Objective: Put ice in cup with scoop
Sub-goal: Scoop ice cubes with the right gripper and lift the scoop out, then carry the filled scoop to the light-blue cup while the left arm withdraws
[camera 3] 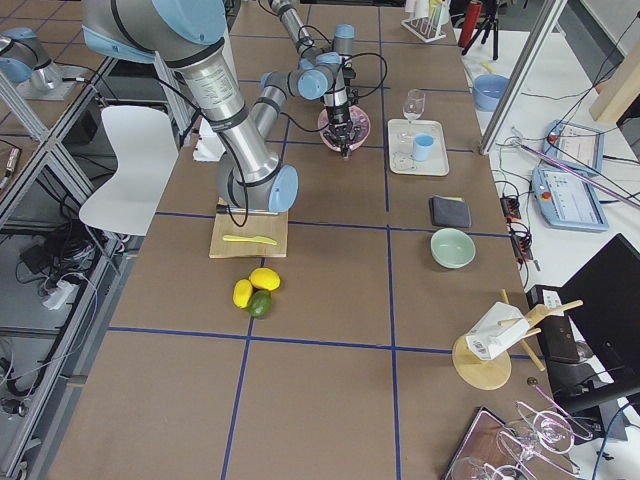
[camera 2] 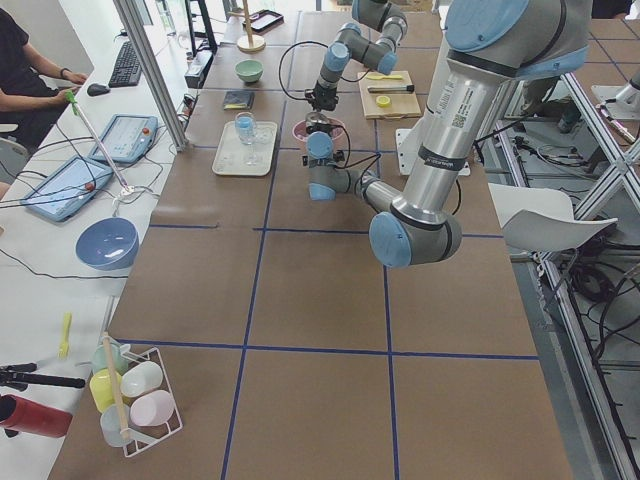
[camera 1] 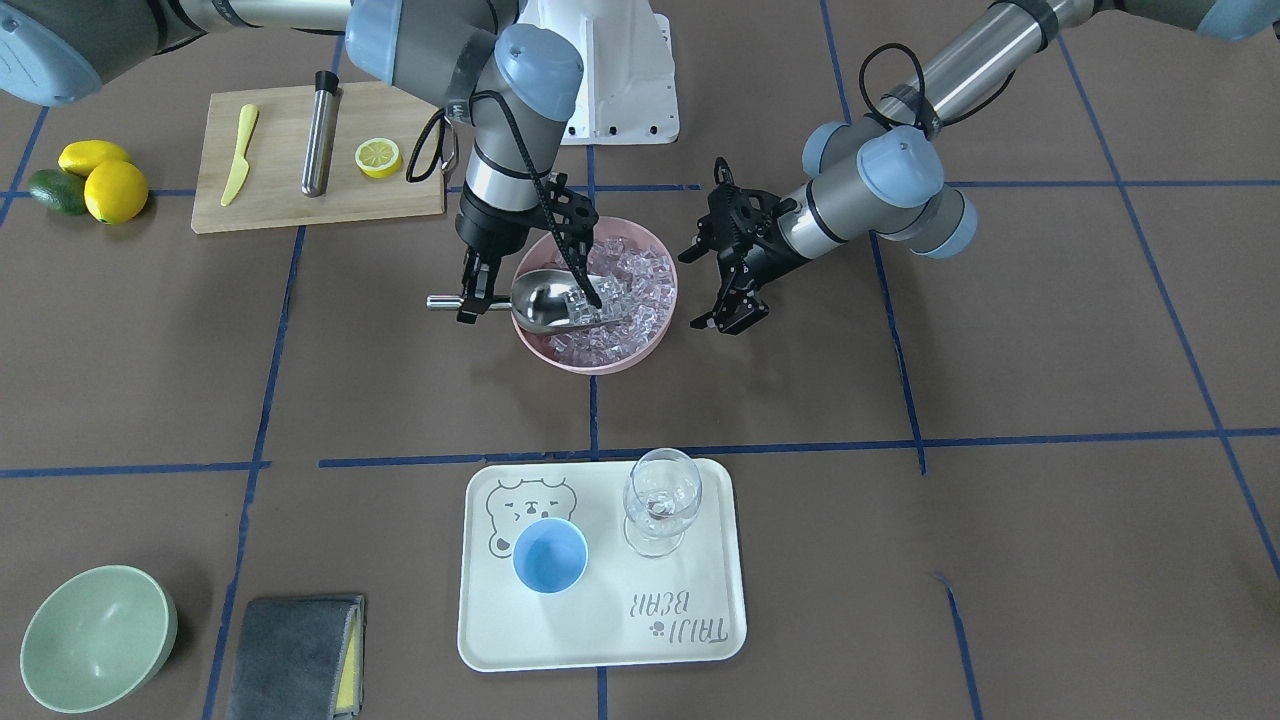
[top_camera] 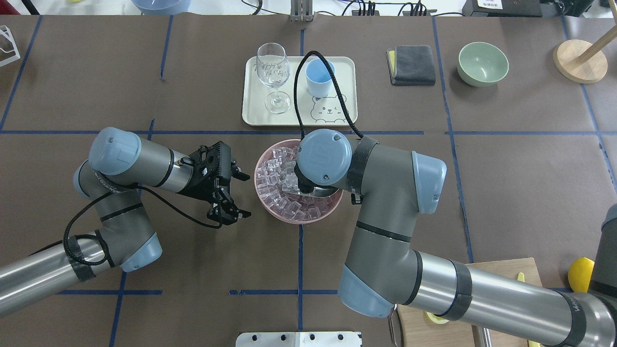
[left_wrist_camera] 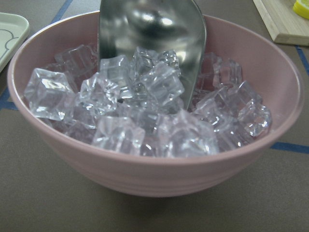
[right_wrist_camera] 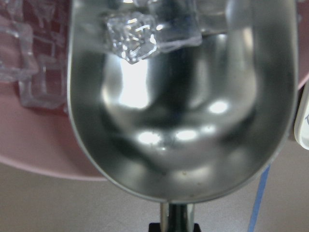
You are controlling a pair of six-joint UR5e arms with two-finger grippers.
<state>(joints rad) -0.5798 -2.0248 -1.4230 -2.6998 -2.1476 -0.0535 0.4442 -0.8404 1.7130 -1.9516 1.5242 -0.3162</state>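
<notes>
Fingers of the right gripper (camera 1: 472, 300) are clamped on the short rod handle of the shiny silver metal scoop (camera 1: 545, 303). Its rounded trough is tilted into the clear glassy ice cubes (camera 1: 640, 290) in the smooth pink bowl (camera 1: 600, 362). The left gripper (camera 1: 732, 318) hangs spread wide just beside the bowl. The small light-blue cup (camera 1: 549, 556) sits on the cream tray (camera 1: 600, 640), farther out.

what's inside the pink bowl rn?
Piled ice fills the bowl, with the scoop dug in and cubes at its mouth. The bowl's bottom is hidden under the ice.
</notes>
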